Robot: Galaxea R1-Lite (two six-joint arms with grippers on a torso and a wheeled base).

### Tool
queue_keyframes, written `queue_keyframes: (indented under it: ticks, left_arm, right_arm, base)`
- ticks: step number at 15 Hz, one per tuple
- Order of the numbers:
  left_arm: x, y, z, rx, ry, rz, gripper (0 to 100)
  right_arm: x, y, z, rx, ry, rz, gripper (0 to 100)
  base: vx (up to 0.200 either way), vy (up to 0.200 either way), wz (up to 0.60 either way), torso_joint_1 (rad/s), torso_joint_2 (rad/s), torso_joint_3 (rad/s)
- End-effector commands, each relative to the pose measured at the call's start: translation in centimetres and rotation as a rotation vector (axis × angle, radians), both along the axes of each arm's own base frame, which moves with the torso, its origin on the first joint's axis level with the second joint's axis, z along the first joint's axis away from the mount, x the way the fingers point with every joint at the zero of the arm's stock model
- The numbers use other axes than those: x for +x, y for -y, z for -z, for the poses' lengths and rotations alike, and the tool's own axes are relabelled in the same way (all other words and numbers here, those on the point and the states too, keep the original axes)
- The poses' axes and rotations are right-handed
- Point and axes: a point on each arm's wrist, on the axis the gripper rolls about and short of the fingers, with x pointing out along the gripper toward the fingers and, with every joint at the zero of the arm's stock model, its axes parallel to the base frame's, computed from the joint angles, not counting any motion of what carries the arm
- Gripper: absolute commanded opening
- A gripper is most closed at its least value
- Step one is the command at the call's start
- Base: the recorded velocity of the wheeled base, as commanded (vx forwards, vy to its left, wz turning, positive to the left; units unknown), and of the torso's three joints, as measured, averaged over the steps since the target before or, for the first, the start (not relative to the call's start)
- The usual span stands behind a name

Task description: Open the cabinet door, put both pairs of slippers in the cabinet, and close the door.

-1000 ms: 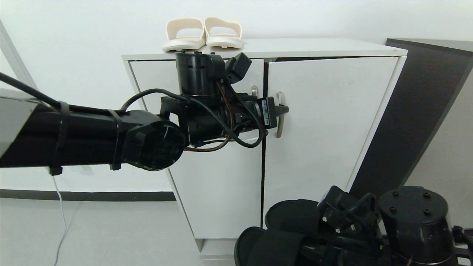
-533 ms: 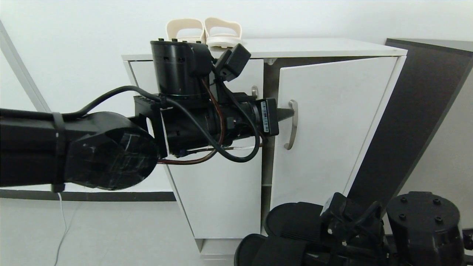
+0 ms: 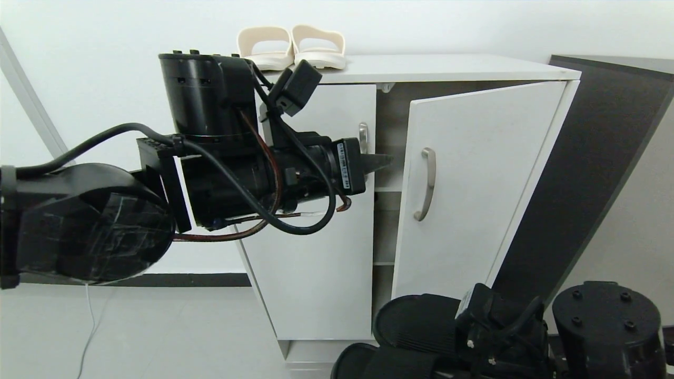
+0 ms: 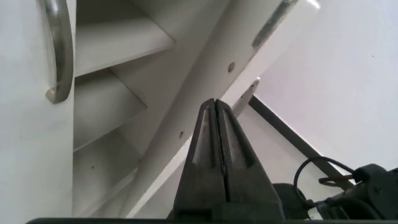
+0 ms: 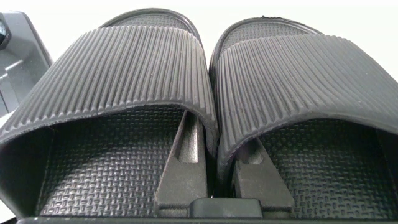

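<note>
My left hand (image 3: 387, 159) clenched, empty, beside the ajar white cabinet door (image 3: 474, 184); right hand (image 5: 219, 146) grasping the pair of black ribbed rubber slippers (image 5: 130, 74).

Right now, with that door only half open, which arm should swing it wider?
Left. The left fingers, shut, hang at the gap right beside the door. The right fingers are low down, clamped on the black slippers.

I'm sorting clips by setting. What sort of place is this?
Likely a home-style entryway or test room: a white shoe cabinet against a bare wall, cream slippers on top, black slippers in front.
</note>
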Motion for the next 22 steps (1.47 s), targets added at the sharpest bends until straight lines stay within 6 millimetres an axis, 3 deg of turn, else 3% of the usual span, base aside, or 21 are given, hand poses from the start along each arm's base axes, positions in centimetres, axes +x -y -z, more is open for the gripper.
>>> queue_keyframes:
  ticks: [1,5,8,15,19,22]
  left_arm:
    - [1.1,0.7,0.6,0.009,-0.018,0.001,0]
    - [3.2,2.4,1.3,0.001,-0.034,0.000,0]
    - [3.7,2.8,1.4,-0.012,-0.047,-0.003,0]
    - [5.6,4.6,2.6,-0.039,-0.040,-0.020,0]
    - [2.3,7.9,2.6,-0.039,-0.032,0.103,0]
    - [2.4,8.3,2.5,-0.077,0.002,0.109,0]
  right_arm:
    - [-0.1,0.0,0.2,-0.006,-0.004,-0.003,0]
    - [-0.6,-0.5,0.5,-0.020,-0.011,-0.031,0]
    - [-0.7,-0.5,0.6,-0.024,-0.014,-0.036,0]
    - [-1.3,-0.8,0.8,-0.032,-0.018,-0.062,0]
    - [-1.2,-0.9,1.1,-0.041,-0.024,-0.062,0]
    - [-1.2,-0.9,1.2,-0.041,-0.024,-0.062,0]
  base:
    - [0.000,0.000,0.00,0.000,0.00,0.000]
    - [0.000,0.000,0.00,0.000,0.00,0.000]
    - [0.000,0.000,0.00,0.000,0.00,0.000]
    - [-0.200,0.000,0.00,0.002,0.00,0.004]
    - [-0.100,0.000,0.00,0.001,0.00,0.004]
    - [0.000,0.000,0.00,0.000,0.00,0.000]
